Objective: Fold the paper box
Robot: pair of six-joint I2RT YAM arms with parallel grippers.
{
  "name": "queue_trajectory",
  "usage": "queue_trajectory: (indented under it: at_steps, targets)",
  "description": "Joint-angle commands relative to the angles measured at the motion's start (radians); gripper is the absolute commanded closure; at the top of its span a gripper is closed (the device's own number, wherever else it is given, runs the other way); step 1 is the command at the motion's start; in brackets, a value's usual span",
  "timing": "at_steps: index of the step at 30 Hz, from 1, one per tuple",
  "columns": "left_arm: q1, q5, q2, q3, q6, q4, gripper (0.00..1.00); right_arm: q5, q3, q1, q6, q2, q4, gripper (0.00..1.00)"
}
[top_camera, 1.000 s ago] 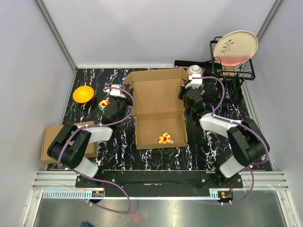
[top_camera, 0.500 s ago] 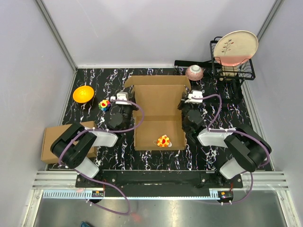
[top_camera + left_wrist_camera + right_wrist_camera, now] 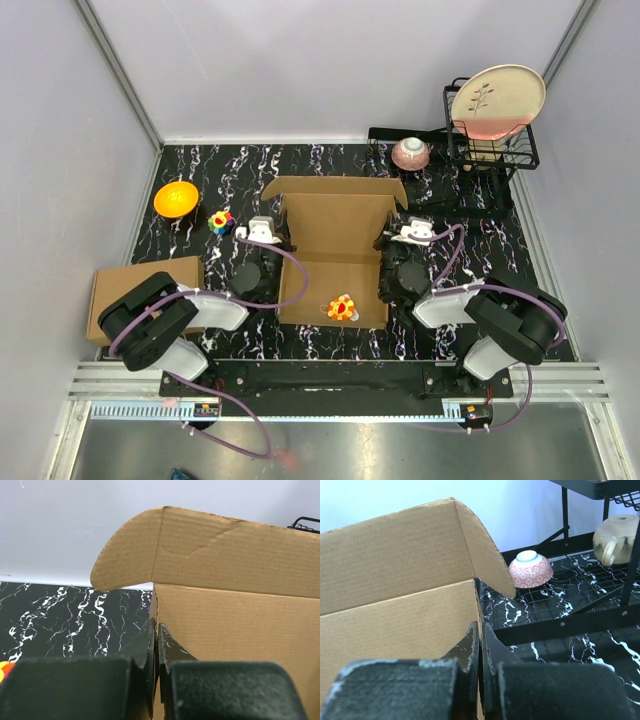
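The paper box point(image 3: 335, 270), plain brown corrugated cardboard, sits open in the middle of the table with its lid point(image 3: 335, 215) raised nearly upright and its corner tabs spread out. My left gripper point(image 3: 268, 248) is shut on the lid's left edge, and in the left wrist view point(image 3: 156, 628) the cardboard point(image 3: 235, 625) is pinched between the fingers. My right gripper point(image 3: 396, 250) is shut on the lid's right edge, and in the right wrist view point(image 3: 480, 628) it also pinches the cardboard point(image 3: 400, 615). A small red and yellow toy point(image 3: 342, 308) lies inside the box tray.
A second plain carton point(image 3: 110, 295) lies at the left front. An orange bowl point(image 3: 176, 197) and a colourful toy point(image 3: 220, 221) sit at the left back. A pink bowl point(image 3: 411, 152) and a black dish rack point(image 3: 500, 150) holding a plate point(image 3: 497, 98) stand at the back right.
Both grippers have moved toward the near edge while holding the lid's side edges. The lid has swung from leaning back to nearly upright.
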Motion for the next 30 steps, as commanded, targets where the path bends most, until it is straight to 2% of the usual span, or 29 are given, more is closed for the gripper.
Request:
queue_trajectory:
  at_steps: [1, 11, 21, 22, 23, 25, 26, 30]
  targets:
    - [-0.119, 0.024, 0.037, -0.063, -0.061, 0.210, 1.00, 0.047, -0.057, 0.132, 0.030, 0.081, -0.020, 1.00]
    - [-0.214, -0.091, -0.010, -0.204, -0.061, 0.210, 1.00, 0.168, -0.154, 0.255, 0.059, 0.116, 0.024, 1.00]
    - [-0.277, -0.177, -0.015, -0.294, -0.125, 0.210, 0.96, 0.318, -0.154, 0.405, 0.082, 0.190, 0.021, 1.00]
    - [-0.280, -0.184, -0.016, -0.296, -0.124, 0.210, 0.94, 0.329, -0.152, 0.414, 0.076, 0.191, 0.021, 0.98]
    - [-0.283, -0.186, -0.018, -0.297, -0.122, 0.210, 0.93, 0.352, -0.145, 0.425, 0.051, 0.188, 0.021, 0.88]
    - [-0.297, -0.197, -0.023, -0.303, -0.121, 0.210, 0.90, 0.374, -0.139, 0.448, 0.024, 0.178, 0.023, 0.75]
    - [-0.302, -0.201, -0.027, -0.307, -0.121, 0.212, 0.89, 0.391, -0.137, 0.456, -0.002, 0.158, 0.023, 0.64]
    - [-0.325, -0.238, -0.038, -0.319, -0.103, 0.210, 0.82, 0.431, -0.131, 0.491, -0.099, 0.078, 0.024, 0.42]
